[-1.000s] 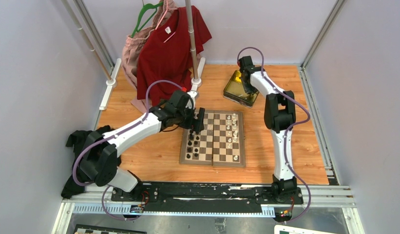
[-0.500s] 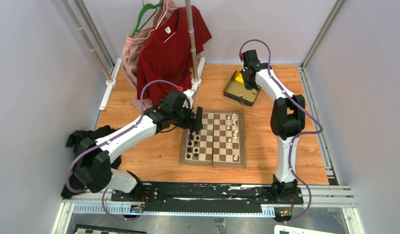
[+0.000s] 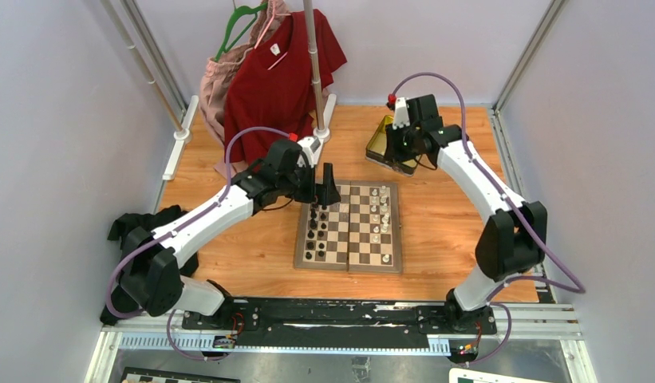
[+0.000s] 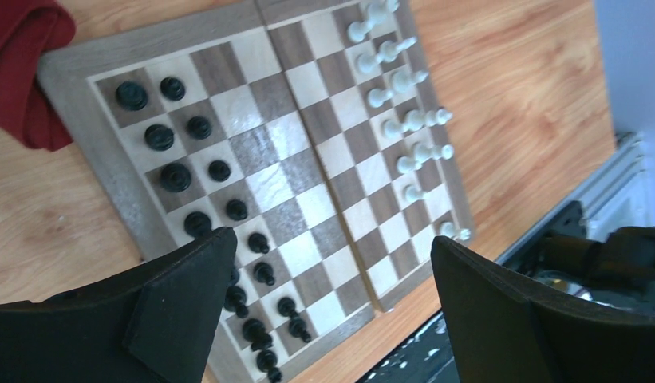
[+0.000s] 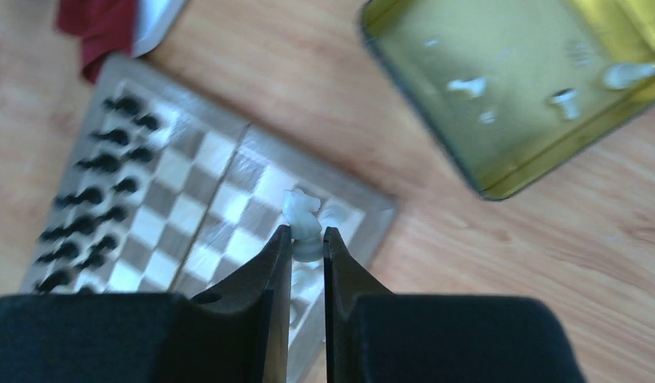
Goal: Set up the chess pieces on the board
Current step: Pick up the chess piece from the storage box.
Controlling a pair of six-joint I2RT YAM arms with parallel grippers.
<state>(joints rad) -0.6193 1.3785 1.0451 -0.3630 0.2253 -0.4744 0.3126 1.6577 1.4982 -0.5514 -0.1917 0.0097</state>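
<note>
A white chess piece, its blurred head looking like a knight's, is pinched between the fingers of the right tool, held up off the counter near the board and the gold tin. From above, the tool hides it. Other white pieces stand along the board's right side and the black pieces along its left. The left tool hangs over the board's far left edge, jaws spread wide and empty, and its fingers cover some black pieces. Pale shapes in the tin are too blurred to name.
</note>
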